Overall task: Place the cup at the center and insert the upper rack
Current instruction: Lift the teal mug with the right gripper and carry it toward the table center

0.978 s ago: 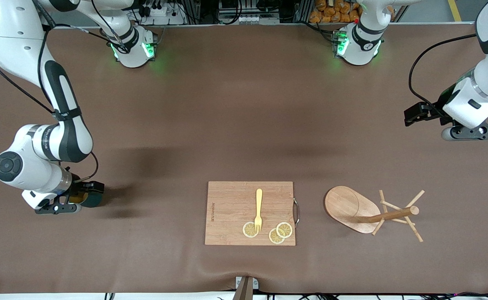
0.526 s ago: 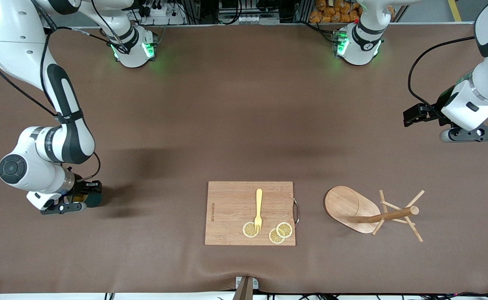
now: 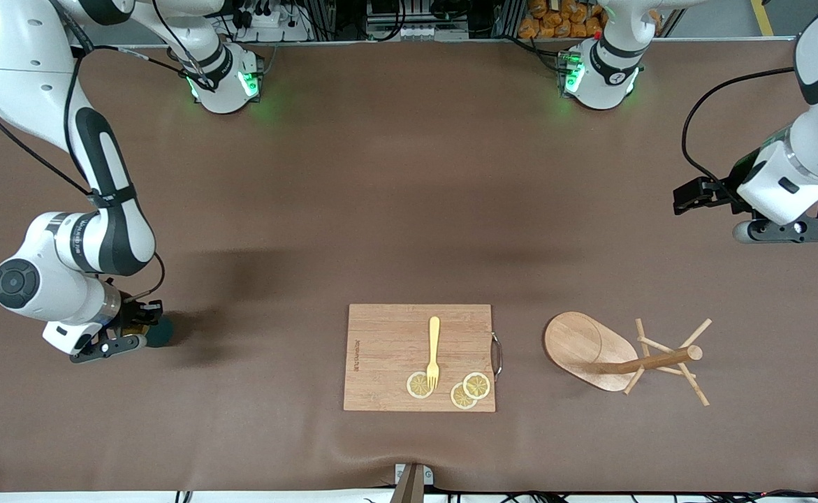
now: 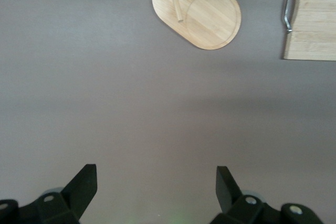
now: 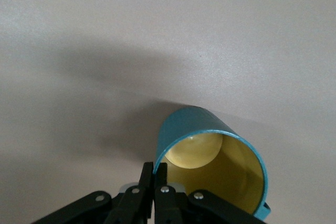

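Overhead, brown surface (image 3: 409, 209) carries board (image 3: 388, 349), rack (image 3: 590, 349) lying sideways; right gripper (image 3: 133, 335) pinches cup (image 5: 210, 156) rim, left gripper (image 4: 155, 187) spread.

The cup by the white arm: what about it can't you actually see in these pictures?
- Front view: the cup is mostly hidden under the right gripper.
- Right wrist view: its rim is partly hidden by the gripper fingers; its handle is barely visible.
- Its bottom contact with the table is hidden.

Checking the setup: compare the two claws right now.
The right claw is shut on the cup rim, low at the right arm's end of the table; the left claw is open, empty, up over bare table beside the upper rack. Both point downward.
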Tool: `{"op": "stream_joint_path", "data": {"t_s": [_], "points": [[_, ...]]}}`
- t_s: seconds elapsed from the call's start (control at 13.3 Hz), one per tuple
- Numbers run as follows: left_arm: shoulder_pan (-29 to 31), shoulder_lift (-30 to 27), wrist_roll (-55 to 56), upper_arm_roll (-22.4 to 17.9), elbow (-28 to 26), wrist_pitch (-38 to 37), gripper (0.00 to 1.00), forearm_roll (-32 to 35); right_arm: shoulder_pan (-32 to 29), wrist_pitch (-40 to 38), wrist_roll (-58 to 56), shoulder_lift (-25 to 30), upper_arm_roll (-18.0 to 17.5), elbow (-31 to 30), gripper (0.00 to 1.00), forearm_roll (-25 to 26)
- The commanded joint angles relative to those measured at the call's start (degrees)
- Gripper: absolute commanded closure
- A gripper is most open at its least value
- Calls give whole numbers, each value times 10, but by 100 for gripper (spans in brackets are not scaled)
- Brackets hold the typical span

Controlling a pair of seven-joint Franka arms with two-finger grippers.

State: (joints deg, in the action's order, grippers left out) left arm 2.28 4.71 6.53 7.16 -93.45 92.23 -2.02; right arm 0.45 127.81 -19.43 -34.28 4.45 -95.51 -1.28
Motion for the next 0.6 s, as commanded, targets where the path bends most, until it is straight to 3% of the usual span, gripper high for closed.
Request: {"op": "stream_joint_path", "data": {"t_s": [0.0, 0.53], "points": [[22, 2, -17, 0, 2, 4, 0, -28, 4, -5, -8, 1, -8, 10, 100, 0], [21, 0, -15, 3, 3, -1, 0, 0, 60, -5, 82, 9, -58, 11, 100, -2]]}}
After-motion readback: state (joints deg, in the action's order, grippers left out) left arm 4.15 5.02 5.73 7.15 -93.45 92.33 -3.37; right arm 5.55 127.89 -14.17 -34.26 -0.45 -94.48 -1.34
